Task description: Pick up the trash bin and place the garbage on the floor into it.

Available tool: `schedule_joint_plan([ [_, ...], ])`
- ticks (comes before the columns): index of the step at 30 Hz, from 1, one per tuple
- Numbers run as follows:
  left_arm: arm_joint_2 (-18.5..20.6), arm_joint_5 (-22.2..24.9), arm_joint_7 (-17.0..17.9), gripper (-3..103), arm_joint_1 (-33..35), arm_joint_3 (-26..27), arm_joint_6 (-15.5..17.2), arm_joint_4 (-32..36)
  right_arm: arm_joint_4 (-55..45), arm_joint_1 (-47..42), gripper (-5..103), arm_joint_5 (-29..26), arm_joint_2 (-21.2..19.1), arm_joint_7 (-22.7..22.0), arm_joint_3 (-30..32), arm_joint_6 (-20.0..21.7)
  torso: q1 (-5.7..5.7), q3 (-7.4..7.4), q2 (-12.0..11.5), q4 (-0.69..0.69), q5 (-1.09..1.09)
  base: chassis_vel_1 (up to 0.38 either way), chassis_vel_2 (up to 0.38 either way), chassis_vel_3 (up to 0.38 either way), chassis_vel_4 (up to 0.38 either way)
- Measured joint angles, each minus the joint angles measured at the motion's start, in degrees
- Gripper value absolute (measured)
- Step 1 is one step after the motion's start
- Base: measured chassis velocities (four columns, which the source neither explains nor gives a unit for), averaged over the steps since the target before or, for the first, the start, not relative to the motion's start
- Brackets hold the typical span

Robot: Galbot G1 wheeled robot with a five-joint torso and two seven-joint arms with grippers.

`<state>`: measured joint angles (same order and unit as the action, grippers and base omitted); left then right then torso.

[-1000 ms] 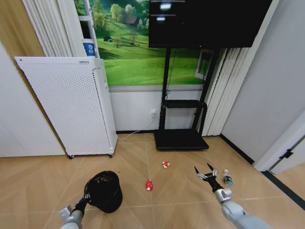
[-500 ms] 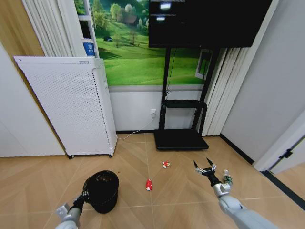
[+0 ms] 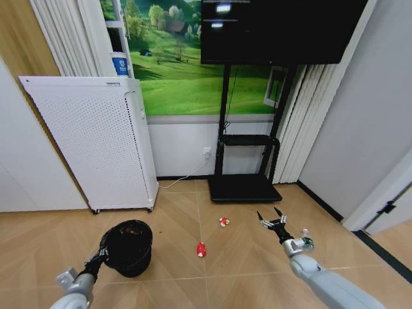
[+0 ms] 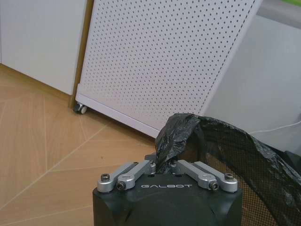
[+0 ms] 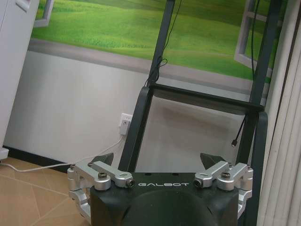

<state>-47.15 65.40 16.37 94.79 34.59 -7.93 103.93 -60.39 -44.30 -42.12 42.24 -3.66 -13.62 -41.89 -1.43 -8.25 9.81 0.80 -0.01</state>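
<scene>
From the head view, the trash bin now sits further toward the robot's left than a second ago, its rim pinched by the left gripper — so the bin is being carried or dragged, not yet brought to the garbage. The right gripper has risen and reached forward with fingers spread; one red-and-white scrap lies mid-floor, another beyond it, and the small bottle is just beside the right wrist. In the left wrist view, the left gripper is pressed together on a fold of the black bag liner, the white perforated unit behind. In the right wrist view, the right gripper gapes empty toward the TV stand — nothing collected yet.
</scene>
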Motion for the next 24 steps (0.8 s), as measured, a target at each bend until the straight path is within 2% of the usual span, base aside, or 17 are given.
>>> schedule_joint_plan([
  [5, -0.32, -0.59, 0.06, 6, 5.97, 4.67, -0.08, 2.82, 4.40, 3.94, 100, -0.15, 0.82, 1.76, -5.23, 0.35, 0.00, 0.01, 0.00, 0.00, -0.02, 0.000, 0.000, 0.000, 0.000],
  [11, -1.88, -1.20, -0.18, 6, 12.25, 9.71, -0.21, 5.17, 13.30, 8.59, 100, 2.24, 6.90, 4.51, -12.27, -0.86, 0.00, 0.00, 0.01, -0.03, 0.01, 0.000, 0.000, 0.000, 0.000],
  [18, -4.65, -2.56, -1.24, 6, 14.50, 11.08, -0.87, 5.02, 19.70, 10.91, 100, 5.27, 11.44, 7.80, -17.55, -2.87, 0.00, 0.00, 0.01, 0.00, 0.00, 0.000, 0.000, 0.000, 0.000],
  [24, -5.45, -3.01, -1.56, 6, 14.67, 11.16, -1.01, 4.50, 24.69, 12.73, 100, 8.77, 15.19, 10.99, -20.06, -3.78, 0.01, 0.00, 0.00, 0.01, -0.01, 0.000, 0.000, 0.000, 0.000],
])
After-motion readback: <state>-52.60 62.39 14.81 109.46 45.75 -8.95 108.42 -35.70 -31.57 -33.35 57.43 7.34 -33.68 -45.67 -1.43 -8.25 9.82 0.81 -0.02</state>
